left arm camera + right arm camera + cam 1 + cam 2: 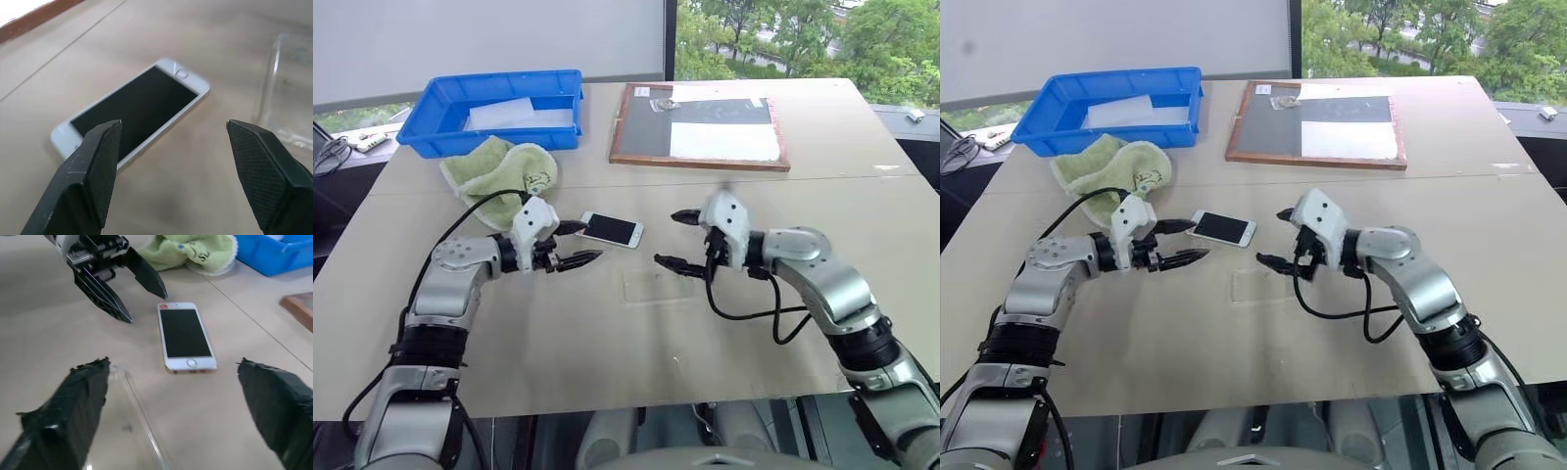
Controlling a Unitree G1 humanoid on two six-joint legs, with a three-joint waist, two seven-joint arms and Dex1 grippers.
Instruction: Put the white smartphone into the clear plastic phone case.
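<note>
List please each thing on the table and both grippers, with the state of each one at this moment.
white smartphone: flat on the table, screen up, not held.
clear plastic phone case: on the table, empty, apart from the phone.
left gripper: open, beside the phone.
right gripper: open, holding nothing.
green towel: crumpled, beside the bin.
blue bin: upright, holds a white sheet.
wood-framed board: lying flat.

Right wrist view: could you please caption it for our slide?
Open right pincer faces the white smartphone lying screen-up, clear case beside it, open left pincer opposite.
</note>
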